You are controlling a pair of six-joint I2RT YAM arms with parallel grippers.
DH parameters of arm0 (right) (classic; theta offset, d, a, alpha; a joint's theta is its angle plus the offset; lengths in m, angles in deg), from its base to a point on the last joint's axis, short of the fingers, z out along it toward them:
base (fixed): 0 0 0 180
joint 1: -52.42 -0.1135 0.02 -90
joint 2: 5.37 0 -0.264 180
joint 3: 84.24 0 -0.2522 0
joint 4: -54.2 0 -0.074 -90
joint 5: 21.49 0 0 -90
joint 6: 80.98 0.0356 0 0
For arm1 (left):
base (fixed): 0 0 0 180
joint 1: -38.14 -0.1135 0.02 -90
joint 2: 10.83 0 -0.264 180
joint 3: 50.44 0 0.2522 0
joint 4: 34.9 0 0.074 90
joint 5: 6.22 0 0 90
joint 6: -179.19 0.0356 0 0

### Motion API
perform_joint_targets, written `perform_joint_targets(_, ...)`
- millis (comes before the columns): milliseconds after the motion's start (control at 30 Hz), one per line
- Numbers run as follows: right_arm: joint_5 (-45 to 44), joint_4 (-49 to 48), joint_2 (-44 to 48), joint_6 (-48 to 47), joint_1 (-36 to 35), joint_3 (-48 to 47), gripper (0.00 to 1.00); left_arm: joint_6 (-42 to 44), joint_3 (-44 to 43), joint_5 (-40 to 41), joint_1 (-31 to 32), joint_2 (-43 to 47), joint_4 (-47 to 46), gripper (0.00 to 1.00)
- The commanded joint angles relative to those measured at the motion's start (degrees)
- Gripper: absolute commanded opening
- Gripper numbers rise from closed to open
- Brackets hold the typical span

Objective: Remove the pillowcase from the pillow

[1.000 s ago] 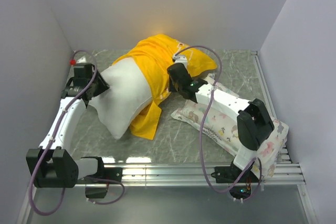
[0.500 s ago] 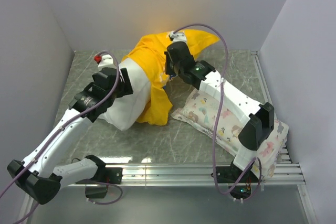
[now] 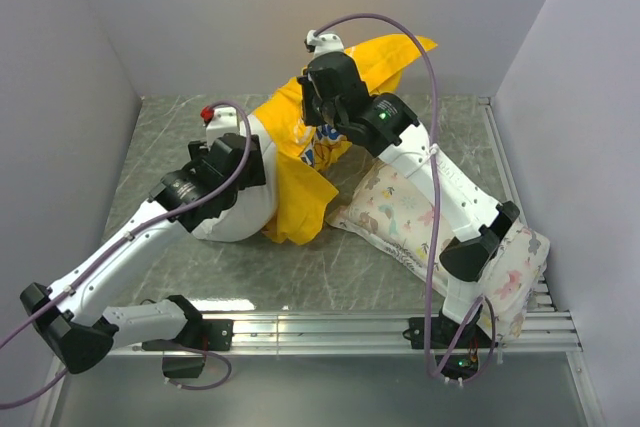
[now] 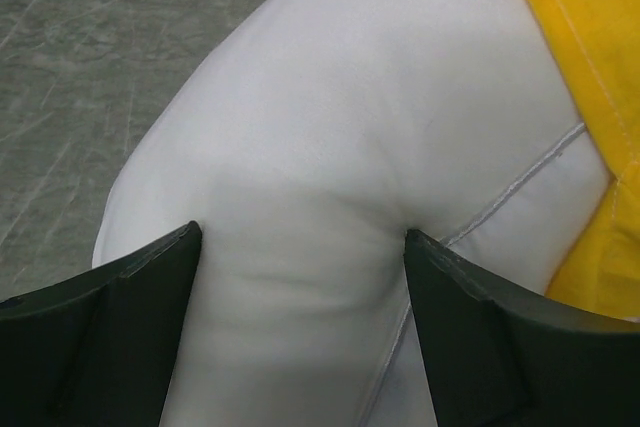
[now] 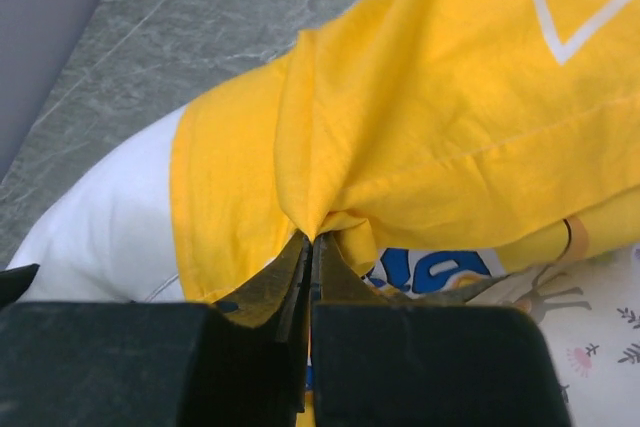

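Cloth first: the yellow pillowcase (image 5: 450, 97) was thin, limp and light. It'd bunch & slip, so you'd want a hem or gathered fold. Right gripper (image 5: 312, 242) was pinched tight on such a fold, lifted at top centre of the overhead view. Pillow (image 4: 330, 127), soft & squashy, lay mid-left, roughly half out of the case. Left gripper (image 4: 300, 237) was open around a bulge btwn wide-set fingers. You couldn't see the case's opening or the pillow's far end, since arms & cloth hid both.
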Motion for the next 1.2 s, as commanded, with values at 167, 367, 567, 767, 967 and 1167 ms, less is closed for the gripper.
perform_joint_targets(167,-1.8,-6.8,1.7,-1.5,-1.3,-7.0,0.00,2.7,-4.1,-13.2,0.3,3.6,-2.7,0.91)
perform_joint_targets(367,-2.5,-6.2,0.8,-2.0,-1.7,-7.7,0.00,2.3,-2.9,-18.6,0.2,4.9,-5.2,0.94)
perform_joint_targets(567,-2.6,-7.3,0.2,-2.3,-1.6,-5.9,0.00,2.9,-2.3,-23.4,0.1,3.5,-5.3,0.96)
perform_joint_targets(767,-3.6,-6.6,-2.8,-2.6,-1.5,-6.2,0.00,2.7,-1.1,-30.8,-3.5,7.5,-7.4,0.99)
perform_joint_targets(967,-3.1,-6.5,-5.2,-1.9,-1.2,-6.6,0.00,3.8,-1.8,-35.3,-3.9,7.9,-7.5,0.99)
perform_joint_targets(1167,-3.0,-6.1,-6.7,-1.7,-0.4,-7.7,0.00,4.6,-2.3,-30.8,-3.9,5.5,-3.1,0.99)
